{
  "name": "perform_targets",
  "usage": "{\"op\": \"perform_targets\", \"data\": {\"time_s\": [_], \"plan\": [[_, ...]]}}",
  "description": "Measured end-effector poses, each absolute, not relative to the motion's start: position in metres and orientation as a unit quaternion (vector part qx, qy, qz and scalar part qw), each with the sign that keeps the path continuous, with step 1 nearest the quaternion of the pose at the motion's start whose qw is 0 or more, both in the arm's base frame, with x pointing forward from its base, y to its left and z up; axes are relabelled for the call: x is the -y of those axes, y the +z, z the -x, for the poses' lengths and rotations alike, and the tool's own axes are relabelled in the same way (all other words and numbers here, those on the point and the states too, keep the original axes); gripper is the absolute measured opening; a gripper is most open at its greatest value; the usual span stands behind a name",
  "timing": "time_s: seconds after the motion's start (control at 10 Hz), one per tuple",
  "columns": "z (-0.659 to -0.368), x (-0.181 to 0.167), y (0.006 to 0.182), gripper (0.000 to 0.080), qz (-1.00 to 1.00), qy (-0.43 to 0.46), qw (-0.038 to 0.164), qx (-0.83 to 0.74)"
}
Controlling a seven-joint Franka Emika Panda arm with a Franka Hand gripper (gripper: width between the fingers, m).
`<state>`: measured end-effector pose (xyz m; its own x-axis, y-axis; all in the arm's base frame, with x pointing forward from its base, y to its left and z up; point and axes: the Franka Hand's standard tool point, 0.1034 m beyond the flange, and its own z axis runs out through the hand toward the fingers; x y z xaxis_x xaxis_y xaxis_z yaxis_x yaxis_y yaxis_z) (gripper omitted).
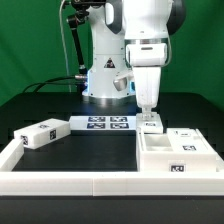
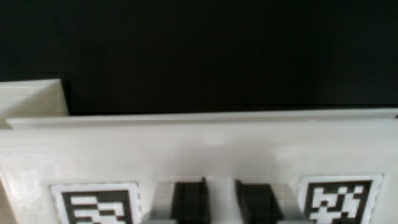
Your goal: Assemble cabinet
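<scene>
Cabinet body (image 1: 176, 152) at four o'clock in the exterior view: smooth white plastic with a soft sheen, not glossy. Small block (image 1: 40, 133) at nine o'clock looks like the same white plastic. The table (image 1: 50, 105) is matt black. Arm casing (image 1: 150, 25) at twelve o'clock is a glossy white shell catching highlights. Marker board (image 1: 105, 124), centre, is flat matt white.

The fingers (image 1: 148, 108) hang at the rear wall of the cabinet (image 1: 176, 156), right of centre in the exterior view.

Black table (image 1: 90, 148) carries marker board (image 1: 107, 124), small tagged block (image 1: 42, 133), cabinet body (image 1: 176, 156), border rail (image 1: 70, 181).
</scene>
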<state>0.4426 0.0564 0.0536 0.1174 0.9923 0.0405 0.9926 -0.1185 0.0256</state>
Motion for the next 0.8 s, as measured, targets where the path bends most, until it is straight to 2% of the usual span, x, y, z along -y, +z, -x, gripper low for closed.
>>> {"op": "perform_targets", "data": {"time_s": [0.8], "plan": [[-0.4519,-0.0642,0.0568,0.0070,0.748,-0.036,-0.002,0.663]]}}
